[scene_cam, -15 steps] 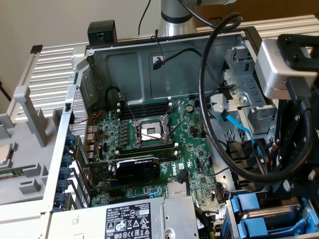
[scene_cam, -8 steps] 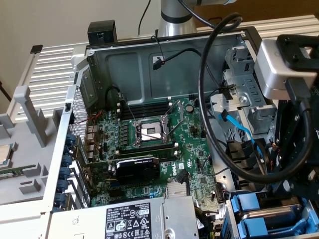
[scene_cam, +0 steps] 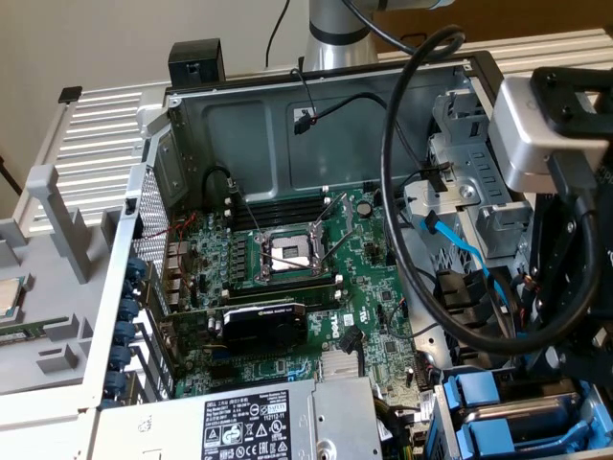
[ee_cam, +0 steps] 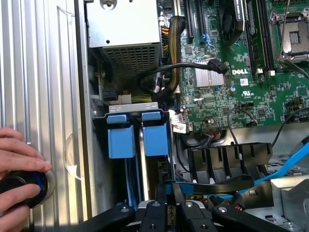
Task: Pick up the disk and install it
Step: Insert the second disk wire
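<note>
My gripper (ee_cam: pixel 168 186) hangs just over the drive bay (ee_cam: pixel 137 112) at the case's corner. Its black fingers (ee_cam: pixel 158 195) are drawn close together on a narrow blue-edged strip, which looks like a rail of the disk (ee_cam: pixel 155 137) standing edge-on in the bay. A second blue carrier (ee_cam: pixel 120 140) sits beside it. In the exterior view the wrist (scene_cam: pixel 541 125) and its black gripper body (scene_cam: pixel 575 287) stand above the blue rails and grey metal of the disk (scene_cam: pixel 522 417) at the lower right.
A person's hand (ee_cam: pixel 17 154) rests on a black knob with a blue ring (ee_cam: pixel 21 186) on the ribbed table. The open case holds the motherboard (scene_cam: pixel 287 278), the power supply (scene_cam: pixel 278 422) and a blue cable (scene_cam: pixel 460 254).
</note>
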Controlling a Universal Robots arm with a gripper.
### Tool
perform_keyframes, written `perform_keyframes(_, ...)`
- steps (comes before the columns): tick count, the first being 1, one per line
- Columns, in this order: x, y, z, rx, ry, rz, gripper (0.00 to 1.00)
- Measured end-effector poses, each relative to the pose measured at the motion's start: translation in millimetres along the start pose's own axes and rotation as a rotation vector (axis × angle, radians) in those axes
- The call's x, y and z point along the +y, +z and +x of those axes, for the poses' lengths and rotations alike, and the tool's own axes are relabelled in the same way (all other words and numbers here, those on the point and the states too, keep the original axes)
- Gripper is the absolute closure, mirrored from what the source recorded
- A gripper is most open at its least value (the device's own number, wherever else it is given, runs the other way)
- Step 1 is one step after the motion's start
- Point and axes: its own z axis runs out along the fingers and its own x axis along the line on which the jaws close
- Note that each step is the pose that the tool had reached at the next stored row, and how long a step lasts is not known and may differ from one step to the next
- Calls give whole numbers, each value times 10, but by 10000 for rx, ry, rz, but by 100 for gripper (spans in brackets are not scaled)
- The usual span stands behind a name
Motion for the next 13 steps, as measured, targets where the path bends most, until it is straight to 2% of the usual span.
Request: perform_keyframes(13, 14, 2, 3, 0, 0, 7, 84)
